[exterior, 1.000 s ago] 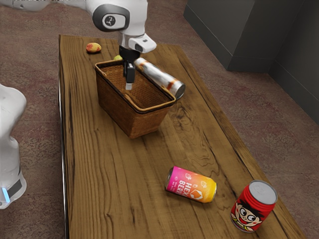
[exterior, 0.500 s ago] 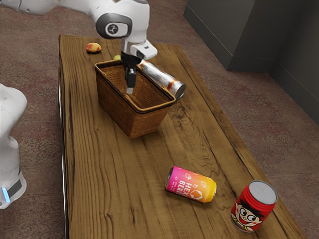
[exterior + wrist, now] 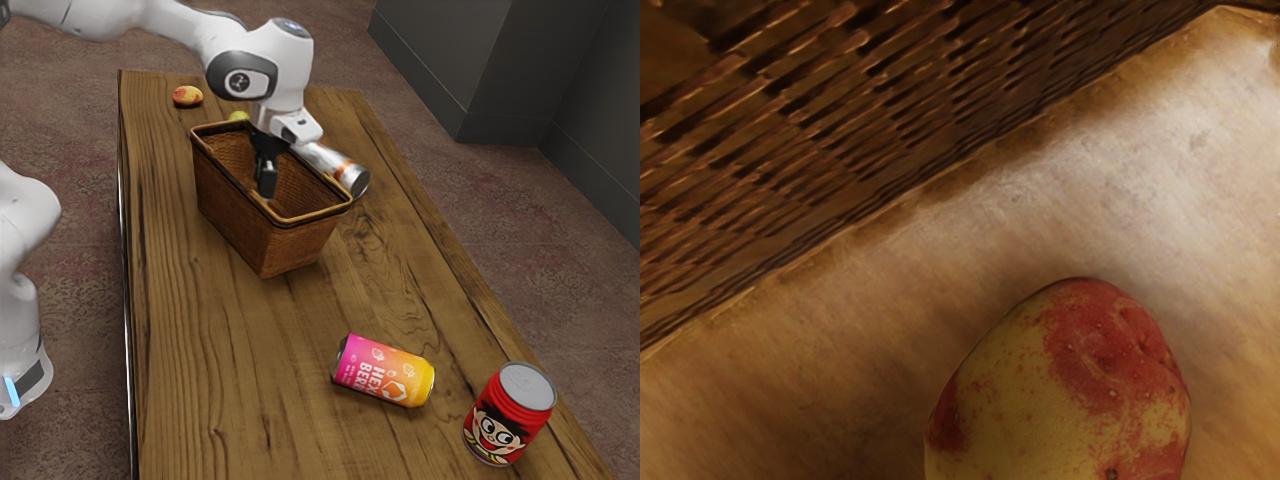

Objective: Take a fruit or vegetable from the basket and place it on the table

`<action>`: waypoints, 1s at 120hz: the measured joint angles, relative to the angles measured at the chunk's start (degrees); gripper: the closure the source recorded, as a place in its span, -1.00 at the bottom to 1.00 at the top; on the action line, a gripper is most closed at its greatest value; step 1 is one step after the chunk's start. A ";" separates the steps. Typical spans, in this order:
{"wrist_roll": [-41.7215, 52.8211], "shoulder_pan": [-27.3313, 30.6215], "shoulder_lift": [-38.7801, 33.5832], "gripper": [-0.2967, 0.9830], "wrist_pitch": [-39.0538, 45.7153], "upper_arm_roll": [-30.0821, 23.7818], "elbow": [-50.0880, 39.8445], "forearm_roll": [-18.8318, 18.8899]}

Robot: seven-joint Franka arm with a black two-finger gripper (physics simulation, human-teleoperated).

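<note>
The wicker basket (image 3: 255,230) stands on the wooden table (image 3: 210,350). My gripper (image 3: 267,188) points down inside the basket's mouth, below the level of its far rim; whether it is open or shut cannot be made out. Under my hand, in the wrist view, a red and yellow potato (image 3: 1070,390) lies on the pale floor of the basket, near the woven wall (image 3: 840,130). Part of the potato is cut off by that view's lower edge.
Behind the basket lies a silver cylinder (image 3: 345,175). A yellow-red fruit (image 3: 187,96) and a greenish one (image 3: 238,116) are at the table's far end. Nearer the camera, a pink-orange can (image 3: 385,371) lies on its side and a red can (image 3: 508,415) stands.
My hand has come down further into the basket, shifting a little toward the exterior view's right and tilting. The basket and cans have stayed put.
</note>
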 joint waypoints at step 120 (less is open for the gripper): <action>-2.28 -1.00 4.15 -0.47 1.39 -0.04 -3.48 0.58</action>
